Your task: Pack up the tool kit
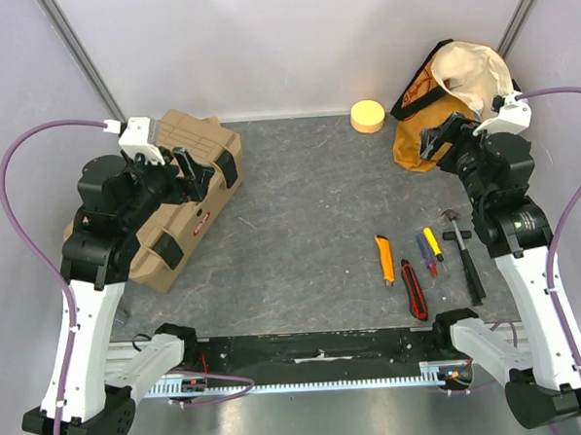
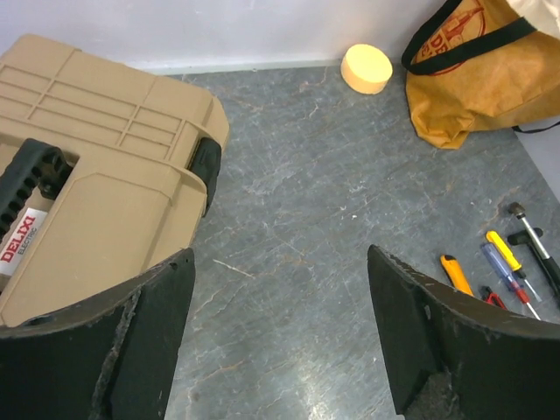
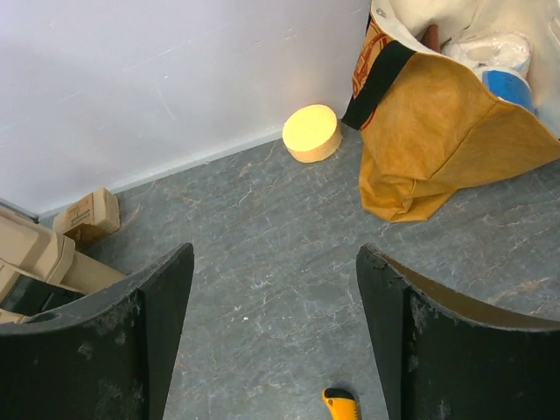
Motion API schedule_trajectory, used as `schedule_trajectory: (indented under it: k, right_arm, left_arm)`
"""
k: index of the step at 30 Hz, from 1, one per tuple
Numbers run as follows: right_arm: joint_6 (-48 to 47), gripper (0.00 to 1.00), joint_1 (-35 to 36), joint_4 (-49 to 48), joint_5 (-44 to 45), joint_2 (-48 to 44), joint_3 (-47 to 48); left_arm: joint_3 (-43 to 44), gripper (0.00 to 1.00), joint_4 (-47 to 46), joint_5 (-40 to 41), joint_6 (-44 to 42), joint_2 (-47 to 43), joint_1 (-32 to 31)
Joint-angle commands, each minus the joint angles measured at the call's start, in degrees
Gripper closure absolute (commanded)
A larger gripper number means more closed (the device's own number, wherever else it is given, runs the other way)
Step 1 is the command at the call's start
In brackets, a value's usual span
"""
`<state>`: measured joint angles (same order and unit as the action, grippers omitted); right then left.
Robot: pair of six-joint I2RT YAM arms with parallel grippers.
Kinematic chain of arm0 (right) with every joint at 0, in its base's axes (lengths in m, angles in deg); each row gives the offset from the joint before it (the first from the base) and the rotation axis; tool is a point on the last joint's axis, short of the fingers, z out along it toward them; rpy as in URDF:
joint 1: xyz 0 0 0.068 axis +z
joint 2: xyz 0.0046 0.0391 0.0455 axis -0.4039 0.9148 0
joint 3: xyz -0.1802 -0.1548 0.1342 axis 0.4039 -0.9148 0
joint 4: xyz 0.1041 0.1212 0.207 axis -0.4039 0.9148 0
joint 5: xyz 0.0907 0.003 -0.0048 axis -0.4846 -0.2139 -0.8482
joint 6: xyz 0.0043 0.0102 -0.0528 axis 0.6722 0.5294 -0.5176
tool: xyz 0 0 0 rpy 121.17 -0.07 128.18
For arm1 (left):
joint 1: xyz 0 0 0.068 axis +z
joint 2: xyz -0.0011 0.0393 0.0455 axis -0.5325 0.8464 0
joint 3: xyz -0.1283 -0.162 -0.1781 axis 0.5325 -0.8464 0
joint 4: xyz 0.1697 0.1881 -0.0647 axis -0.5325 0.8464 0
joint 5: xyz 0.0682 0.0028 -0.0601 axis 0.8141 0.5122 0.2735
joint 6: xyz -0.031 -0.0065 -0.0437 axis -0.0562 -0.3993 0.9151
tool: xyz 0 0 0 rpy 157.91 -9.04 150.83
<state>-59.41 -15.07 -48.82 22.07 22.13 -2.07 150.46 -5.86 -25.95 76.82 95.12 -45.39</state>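
Altogether we count one tool kit (image 1: 197,137), shut, lying at the far left of the worktop (image 1: 300,217), its long side angled toward the left edge. Two black latches (image 1: 167,249) show on its front, one black handle (image 2: 31,179) on its lid and one red-and-white label (image 2: 19,241) beside that. The left arm reaches across the kit and hides much of the lid from above.

Next in size is one orange-yellow cloth bag (image 1: 411,138) with black straps. It slumps in the far right corner with its mouth open, and white and blue contents show inside from the right wrist. The right arm covers its near-right side.

We see two grippers. The left gripper (image 2: 276,289) hovers by the kit's right end with its jaws spread wide and nothing between them. The right gripper (image 3: 273,280), near the bag, is equally wide and holds nothing.

Five hand tools lie side by side near the front right corner. They are one black hammer (image 1: 465,252), one red-and-black tool (image 1: 414,289), one yellow utility knife (image 1: 384,260) and two screwdrivers, one blue-and-red (image 1: 424,256) and one yellow-handled (image 1: 432,242).

One round yellow disc (image 1: 367,116) sits at the far edge, just left of the bag. One small tan block (image 3: 87,217) rests against the back wall beside the kit.
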Motion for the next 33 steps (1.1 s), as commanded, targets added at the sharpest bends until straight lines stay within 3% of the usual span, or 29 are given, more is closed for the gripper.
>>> schedule_trajectory:
  k: [1,8,19,26,30,33]
  right_arm:
    - [-0.06,0.17,-0.05,-0.3,-1.69,0.57,-0.61]
    - [0.11,0.16,-0.05,-0.47,-3.19,1.89,-0.87]
    - [1.08,0.16,-0.05,-0.91,-5.91,3.21,-1.92]
    - [2.83,0.16,-0.05,-1.44,-9.07,3.04,-3.51]
    - [2.92,0.16,-0.05,-1.53,-9.61,3.21,-4.03]
    - [3.1,0.16,-0.05,-1.53,-9.61,3.74,-3.95]
  left_arm:
    - [0.04,0.12,0.62,-0.95,-2.47,-0.06,0.12]
    - [-1.55,0.06,0.7,1.5,-5.9,-0.59,0.12]
    - [4.51,0.04,1.67,27.76,-11.09,9.07,0.2]
    - [7.85,0.01,-2.72,39.55,-20.74,17.07,0.29]
    - [10.31,0.01,-2.72,41.06,-27.17,22.25,1.78]
    - [11.72,0.01,-1.5,38.43,-26.13,24.8,5.47]
